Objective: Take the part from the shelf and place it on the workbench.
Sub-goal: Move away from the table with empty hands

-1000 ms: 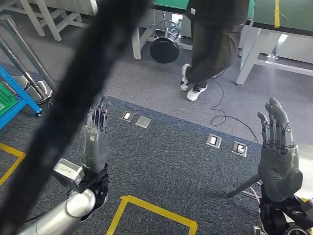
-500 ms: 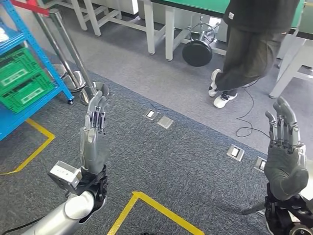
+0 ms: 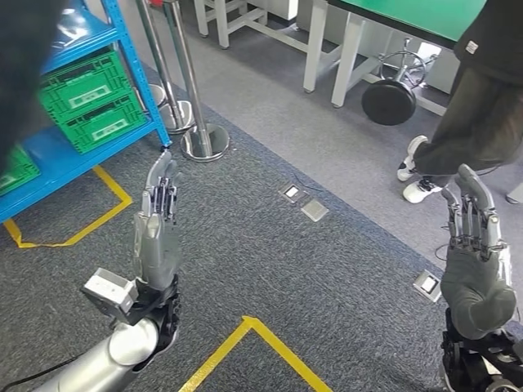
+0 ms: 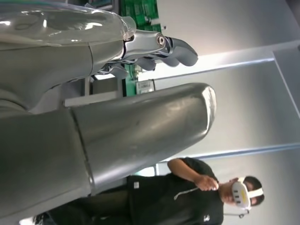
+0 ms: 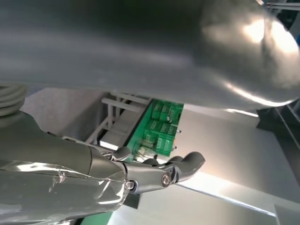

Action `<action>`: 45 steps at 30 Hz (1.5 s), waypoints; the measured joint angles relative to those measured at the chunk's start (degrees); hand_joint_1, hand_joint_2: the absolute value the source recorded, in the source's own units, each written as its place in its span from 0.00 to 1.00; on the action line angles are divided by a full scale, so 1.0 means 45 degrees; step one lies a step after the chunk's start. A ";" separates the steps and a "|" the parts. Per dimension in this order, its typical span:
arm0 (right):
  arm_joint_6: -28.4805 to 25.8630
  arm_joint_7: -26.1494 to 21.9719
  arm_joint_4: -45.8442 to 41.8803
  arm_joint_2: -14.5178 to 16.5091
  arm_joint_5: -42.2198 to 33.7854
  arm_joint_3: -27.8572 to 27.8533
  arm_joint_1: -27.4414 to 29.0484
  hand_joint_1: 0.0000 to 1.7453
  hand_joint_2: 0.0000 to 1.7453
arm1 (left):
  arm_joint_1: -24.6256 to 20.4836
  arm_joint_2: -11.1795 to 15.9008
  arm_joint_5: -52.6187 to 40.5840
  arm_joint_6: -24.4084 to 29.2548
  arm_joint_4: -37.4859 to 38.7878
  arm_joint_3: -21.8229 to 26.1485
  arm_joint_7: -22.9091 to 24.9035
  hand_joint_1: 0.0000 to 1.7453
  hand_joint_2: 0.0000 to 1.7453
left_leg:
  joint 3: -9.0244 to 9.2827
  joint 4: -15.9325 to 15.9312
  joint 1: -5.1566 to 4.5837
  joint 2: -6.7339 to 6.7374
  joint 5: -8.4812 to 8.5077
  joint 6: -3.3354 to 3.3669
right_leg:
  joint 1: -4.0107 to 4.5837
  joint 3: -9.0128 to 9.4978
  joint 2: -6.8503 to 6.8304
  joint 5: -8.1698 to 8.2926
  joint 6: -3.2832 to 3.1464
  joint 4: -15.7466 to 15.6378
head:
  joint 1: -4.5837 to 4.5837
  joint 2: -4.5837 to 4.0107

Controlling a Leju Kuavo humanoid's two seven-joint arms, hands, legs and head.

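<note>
A blue shelf stands at the upper left in the head view, with green crates on its lower level. No loose part can be told among them. My left hand is raised in front of me, fingers straight and close together, holding nothing. It hangs over the grey carpet, to the right of the shelf. My right hand is raised at the right edge, fingers up and empty. In the left wrist view my left hand has its fingers extended. My right hand is also open in the right wrist view.
Two metal posts with round bases stand just right of the shelf. A person stands at the upper right near a black stool and a green-topped workbench. Yellow floor tape and floor sockets mark the carpet.
The whole view has swung left: the blue shelf and posts have come into view, the person has slid to the right edge. Both hands keep the same raised, empty pose.
</note>
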 joint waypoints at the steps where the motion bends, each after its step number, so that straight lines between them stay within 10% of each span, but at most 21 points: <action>1: 0.0002 0.0005 0.0002 -0.0001 0.0000 -0.0011 0.0030 0.00 0.00 | 0.0009 -0.0006 0.0002 -0.0011 0.0000 0.0000 0.0000 0.00 0.00 | 0.0007 0.0003 -0.0010 -0.0161 -0.0003 0.0013 | 0.0001 -0.0463 0.0109 -0.0281 0.0010 0.0887 | 0.0024 0.0000; 3: 0.0002 0.0008 0.0005 -0.0001 0.0000 -0.0023 0.0078 0.00 0.00 | 0.0025 -0.0014 0.0005 -0.0018 0.0000 0.0000 0.0000 0.00 0.00 | 0.0041 0.0013 -0.0028 -0.0528 -0.0006 0.0015 | 0.0001 -0.0771 0.0166 -0.0049 -0.0019 0.1243 | 0.0035 0.0000; 7: 0.0004 0.0006 0.0003 -0.0001 0.0000 -0.0047 0.0079 0.00 0.00 | 0.0017 -0.0028 0.0004 -0.0019 -0.0002 0.0000 0.0000 0.00 0.00 | 0.0091 0.0050 -0.0040 -0.1267 -0.0015 -0.0070 | -0.0056 0.0586 0.1079 0.1683 -0.0212 -0.2077 | 0.0073 0.0000; 10: 0.0004 0.0005 0.0000 -0.0001 0.0000 -0.0056 0.0078 0.00 0.00 | 0.0020 -0.0030 0.0005 -0.0019 -0.0010 0.0000 0.0000 0.00 0.00 | -0.0096 0.0050 0.0032 -0.1753 0.0092 -0.0307 | -0.0052 0.0914 0.1192 0.1716 -0.0318 -0.2636 | 0.0072 0.0000; 13: 0.0004 0.0002 -0.0002 0.0000 0.0000 -0.0060 0.0044 0.00 0.00 | 0.0034 -0.0010 0.0001 -0.0019 -0.0024 0.0000 0.0000 0.00 0.00 | -0.0482 0.0729 -0.0040 -0.0930 -0.0331 -0.0496 | -0.0119 0.0983 0.0640 0.1817 -0.0509 -0.2776 | -0.0018 0.0000; 15: 0.0005 0.0002 -0.0002 -0.0001 0.0000 -0.0070 0.0067 0.00 0.00 | 0.0025 -0.0006 0.0002 -0.0019 -0.0025 0.0000 0.0000 0.00 0.00 | -0.1326 0.2416 -0.0018 -0.0127 -0.1181 -0.0588 | -0.0096 0.0976 0.0262 0.1825 -0.0586 -0.2799 | -0.0101 0.0000; 18: 0.0018 0.0010 0.0004 0.0000 0.0000 -0.0077 0.0135 0.00 0.00 | 0.0049 -0.0005 0.0005 -0.0019 -0.0024 0.0000 0.0000 0.00 0.00 | -0.2189 0.4067 0.0091 0.0064 -0.1578 -0.0708 | -0.0081 0.0967 -0.0335 0.1787 -0.0594 -0.2795 | -0.0155 0.0000; 23: 0.0104 -0.0012 0.0005 0.0001 -0.0016 -0.0103 0.0139 0.00 0.00 | 0.0054 -0.0002 -0.0034 -0.0017 -0.0026 -0.0001 0.0000 0.00 0.00 | -0.0131 0.0289 0.0021 0.1084 -0.0036 -0.0549 | 0.0017 0.1171 -0.1054 0.1595 -0.0371 -0.2785 | -0.0275 0.0000; 26: 0.0165 -0.0034 0.0005 0.0000 -0.0040 -0.0128 0.0126 0.00 0.00 | 0.0078 0.0000 -0.0038 -0.0017 -0.0036 -0.0004 0.0000 0.00 0.00 | -0.0033 0.0045 -0.0036 0.0806 -0.0028 -0.0316 | 0.0061 0.1299 -0.1356 0.1470 -0.0178 -0.2801 | -0.0174 0.0000; 30: 0.0194 -0.0057 0.0011 0.0005 -0.0046 -0.0151 0.0137 0.00 0.00 | 0.0108 -0.0013 -0.0044 -0.0019 -0.0063 -0.0004 -0.0001 0.00 0.00 | 0.0028 -0.0025 0.0070 0.0197 0.0029 -0.0085 | -0.0024 0.0427 -0.0124 0.0229 0.0000 -0.0713 | -0.0018 0.0000; 33: 0.0232 -0.0062 0.0054 0.0004 -0.0074 -0.0160 0.0189 0.00 0.00 | 0.0120 -0.0027 -0.0040 -0.0019 -0.0063 -0.0005 0.0000 0.00 0.00 | 0.0034 -0.0013 0.0040 -0.0365 0.0033 -0.0039 | -0.0021 -0.0654 0.0155 -0.0345 -0.0024 0.1380 | 0.0030 0.0000; 37: 0.0330 -0.0073 0.0112 0.0005 -0.0141 -0.0164 0.0154 0.00 0.00 | 0.0118 -0.0023 -0.0070 -0.0018 -0.0064 -0.0004 0.0013 0.00 0.00 | 0.0090 0.0036 0.0031 -0.1133 0.0020 -0.0101 | -0.0082 0.0446 0.0954 0.1451 -0.0186 -0.1535 | 0.0080 0.0000; 39: 0.0376 -0.0086 0.0132 0.0006 -0.0176 -0.0164 0.0129 0.00 0.00 | 0.0107 -0.0021 -0.0101 -0.0004 -0.0069 -0.0002 0.0044 0.00 0.00 | -0.0051 0.0080 0.0057 -0.1468 0.0066 -0.0237 | -0.0107 0.0837 0.1491 0.1681 -0.0237 -0.2459 | 0.0094 0.0000; 41: 0.0403 -0.0097 0.0148 0.0007 -0.0189 -0.0164 0.0110 0.00 0.00 | 0.0112 0.0002 -0.0134 0.0029 -0.0086 -0.0002 0.0063 0.00 0.00 | -0.0194 0.0070 0.0102 -0.1807 0.0162 -0.0426 | -0.0100 0.0934 0.1291 0.1662 -0.0303 -0.2574 | 0.0091 0.0000; 45: 0.0432 -0.0103 0.0170 0.0015 -0.0189 -0.0163 0.0046 0.00 0.00 | 0.0105 0.0067 -0.0166 0.0062 -0.0130 -0.0001 0.0074 0.00 0.00 | -0.1060 0.1744 0.0032 -0.0454 -0.0756 -0.0714 | -0.0135 0.1034 0.0510 0.1750 -0.0515 -0.2723 | -0.0015 0.0000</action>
